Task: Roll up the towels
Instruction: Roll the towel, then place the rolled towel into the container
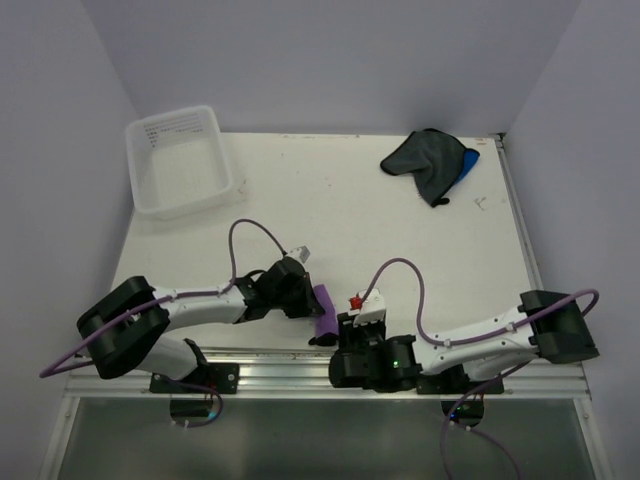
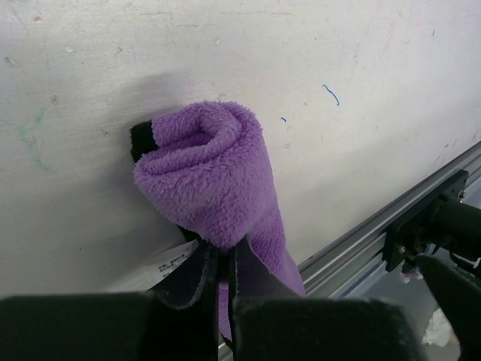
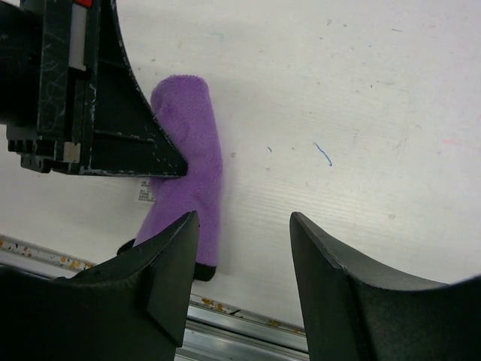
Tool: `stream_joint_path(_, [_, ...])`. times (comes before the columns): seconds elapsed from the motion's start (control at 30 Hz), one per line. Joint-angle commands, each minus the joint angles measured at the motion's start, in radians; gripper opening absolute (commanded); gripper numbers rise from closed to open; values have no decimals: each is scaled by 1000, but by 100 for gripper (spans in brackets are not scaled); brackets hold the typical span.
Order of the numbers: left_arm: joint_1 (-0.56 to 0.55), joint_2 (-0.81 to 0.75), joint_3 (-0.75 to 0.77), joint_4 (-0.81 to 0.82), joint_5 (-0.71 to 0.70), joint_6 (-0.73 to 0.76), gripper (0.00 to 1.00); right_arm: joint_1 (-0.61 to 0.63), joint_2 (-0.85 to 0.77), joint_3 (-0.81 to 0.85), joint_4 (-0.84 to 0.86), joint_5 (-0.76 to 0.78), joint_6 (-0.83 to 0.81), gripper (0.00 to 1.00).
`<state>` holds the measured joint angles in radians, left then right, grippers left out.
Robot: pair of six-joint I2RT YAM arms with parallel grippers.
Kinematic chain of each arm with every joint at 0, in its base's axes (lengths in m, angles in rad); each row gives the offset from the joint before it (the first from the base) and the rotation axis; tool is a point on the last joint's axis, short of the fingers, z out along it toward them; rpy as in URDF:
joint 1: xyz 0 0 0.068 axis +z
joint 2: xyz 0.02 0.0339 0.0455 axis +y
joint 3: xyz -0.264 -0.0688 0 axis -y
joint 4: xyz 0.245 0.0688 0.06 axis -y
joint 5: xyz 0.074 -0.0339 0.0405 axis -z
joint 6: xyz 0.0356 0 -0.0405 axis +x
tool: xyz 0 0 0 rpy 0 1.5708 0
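Note:
The purple towel [image 1: 324, 313] lies rolled into a short tube near the table's front edge, between the two arms. In the left wrist view the roll [image 2: 207, 169] shows its spiral end, and my left gripper [image 2: 222, 263] is shut on the roll's middle. My right gripper [image 3: 244, 226] stands open just right of the roll [image 3: 192, 162], with nothing between its fingers. From above, the left gripper [image 1: 310, 299] sits on the roll's left side and the right gripper [image 1: 350, 322] on its right. The dark grey-black towel [image 1: 425, 160] lies crumpled at the back right, over the bright blue towel [image 1: 470, 160].
A clear plastic tub [image 1: 180, 160] stands at the back left corner. The aluminium rail [image 1: 330, 375] runs along the table's front edge just below the roll. The left gripper's body [image 3: 90, 90] fills the upper left of the right wrist view.

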<state>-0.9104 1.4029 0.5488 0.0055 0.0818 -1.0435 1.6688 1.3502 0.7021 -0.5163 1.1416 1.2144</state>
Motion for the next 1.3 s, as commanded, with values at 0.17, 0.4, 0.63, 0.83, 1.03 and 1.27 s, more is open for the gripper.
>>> stream_joint_path(0.17, [25,1,-49,-101,-71,164,0,3,-224,-73,-28,60,16,56])
stream_joint_path(0.4, [88,-38,-4,-136,-14,192,0,3,-307,-102,-40,61,8,56])
stream_joint_path(0.63, [148,-30,94,-245,-16,286,0,2,-351,-119,-47,72,-3,56])
stream_joint_path(0.83, [254,-36,129,-291,-5,361,0,0,-407,-138,-41,79,-36,56])
stream_joint_path(1.03, [311,-16,233,-377,-19,434,0,2,-444,-148,-45,79,-52,56])
stream_joint_path(1.27, [403,-22,318,-452,-25,514,0,0,-468,-150,-60,93,-58,56])
